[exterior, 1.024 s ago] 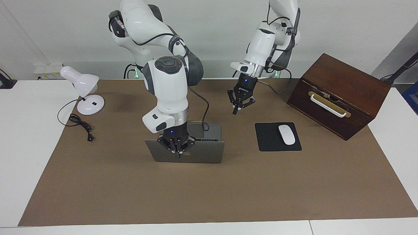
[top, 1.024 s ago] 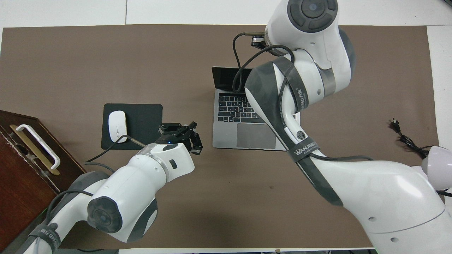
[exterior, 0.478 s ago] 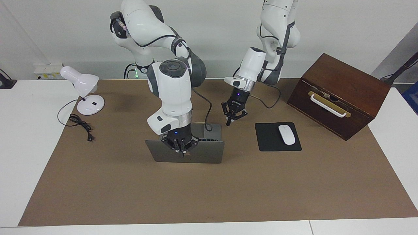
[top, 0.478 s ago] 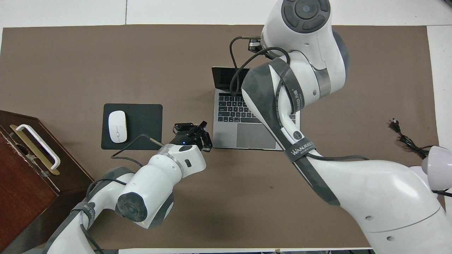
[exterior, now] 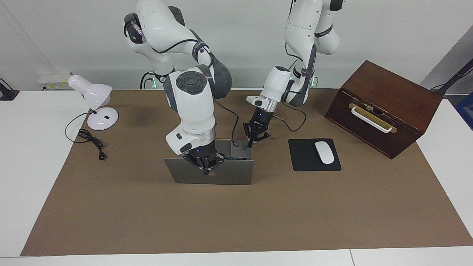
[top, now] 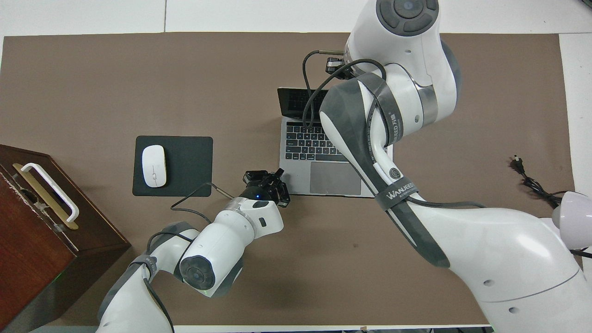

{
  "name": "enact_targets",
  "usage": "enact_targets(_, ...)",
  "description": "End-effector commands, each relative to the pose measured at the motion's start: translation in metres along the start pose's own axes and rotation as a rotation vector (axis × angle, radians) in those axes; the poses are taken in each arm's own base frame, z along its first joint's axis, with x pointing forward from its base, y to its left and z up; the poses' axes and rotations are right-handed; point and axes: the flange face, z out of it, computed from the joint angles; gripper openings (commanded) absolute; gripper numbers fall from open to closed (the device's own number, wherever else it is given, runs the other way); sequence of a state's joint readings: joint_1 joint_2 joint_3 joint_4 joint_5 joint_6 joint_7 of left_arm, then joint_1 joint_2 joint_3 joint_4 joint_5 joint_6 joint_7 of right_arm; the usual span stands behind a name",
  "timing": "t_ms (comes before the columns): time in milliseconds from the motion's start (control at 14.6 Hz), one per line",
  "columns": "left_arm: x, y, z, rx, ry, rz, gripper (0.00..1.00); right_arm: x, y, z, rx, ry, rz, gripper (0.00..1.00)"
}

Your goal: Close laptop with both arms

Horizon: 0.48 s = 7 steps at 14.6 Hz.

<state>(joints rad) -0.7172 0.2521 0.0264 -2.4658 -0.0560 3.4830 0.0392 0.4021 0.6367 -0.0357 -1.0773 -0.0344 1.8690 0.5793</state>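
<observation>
Left hand [exterior: 251, 144] now at laptop [exterior: 221, 177] corner, arm band reads WANJEED

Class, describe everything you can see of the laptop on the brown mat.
The laptop is slim, silver-grey and looks metallic. It stands open, its lid upright with a dark logo on the back, its grey deck with dark keys and a large trackpad flat on the brown mat. It lies beside the black mouse pad, toward the right arm's end. The right pincer is at the lid's top edge; the left pincer hovers at the deck's near corner.
</observation>
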Motion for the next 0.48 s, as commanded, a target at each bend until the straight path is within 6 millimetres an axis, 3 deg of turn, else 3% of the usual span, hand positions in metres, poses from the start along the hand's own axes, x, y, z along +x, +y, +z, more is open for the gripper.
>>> enact_targets(0,-0.002,0.007,0.003,-0.003,0.008,0.009,0.00,-0.001,0.008,0.003,0.029,-0.040,0.016,0.00)
enact_targets(410,-0.019,0.024,0.014,-0.024,-0.028,0.039,0.00,-0.005,0.015,0.004,0.081,-0.140,0.045,0.00)
